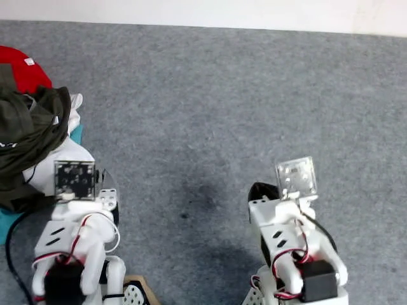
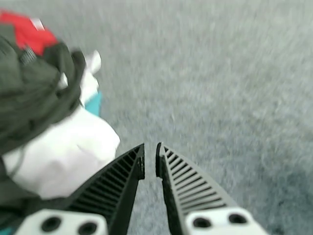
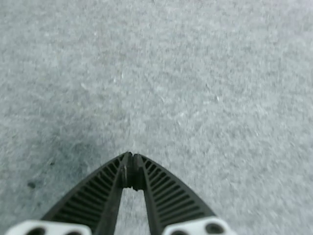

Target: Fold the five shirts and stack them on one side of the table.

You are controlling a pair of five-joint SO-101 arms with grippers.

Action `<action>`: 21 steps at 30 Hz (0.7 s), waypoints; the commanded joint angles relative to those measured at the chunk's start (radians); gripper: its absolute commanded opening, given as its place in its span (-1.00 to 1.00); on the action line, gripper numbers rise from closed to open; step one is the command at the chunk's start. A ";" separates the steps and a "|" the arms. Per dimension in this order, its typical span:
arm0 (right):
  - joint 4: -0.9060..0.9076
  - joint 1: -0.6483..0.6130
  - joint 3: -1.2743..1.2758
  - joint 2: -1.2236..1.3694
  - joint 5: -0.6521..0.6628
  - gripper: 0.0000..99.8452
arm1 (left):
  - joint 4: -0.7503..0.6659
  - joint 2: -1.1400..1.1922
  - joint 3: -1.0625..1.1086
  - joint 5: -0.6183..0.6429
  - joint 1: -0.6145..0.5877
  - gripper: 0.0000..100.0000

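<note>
A heap of unfolded shirts lies at the table's left edge: a red shirt (image 1: 22, 70) farthest back, a dark olive shirt (image 1: 28, 130) draped over the top, a white shirt (image 1: 62, 155) beneath it, and a teal shirt (image 1: 7, 223) poking out. In the left wrist view the red shirt (image 2: 29, 32), dark shirt (image 2: 34, 93), white shirt (image 2: 68, 152) and teal shirt (image 2: 93, 104) appear beside my left gripper (image 2: 150, 162), which hovers just next to the white cloth, barely open and holding nothing. My right gripper (image 3: 131, 171) is shut and empty above bare table.
The grey felt-like table top (image 1: 210, 108) stretches wide across the middle and right. The left arm (image 1: 76, 235) stands at the near left by the heap, and the right arm (image 1: 292, 241) at the near right. A white wall strip (image 1: 254, 13) borders the far edge.
</note>
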 commanded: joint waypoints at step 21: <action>0.015 -0.289 -0.518 0.888 0.221 -0.97 | 0.091 1.124 -0.677 -0.003 -0.619 -0.45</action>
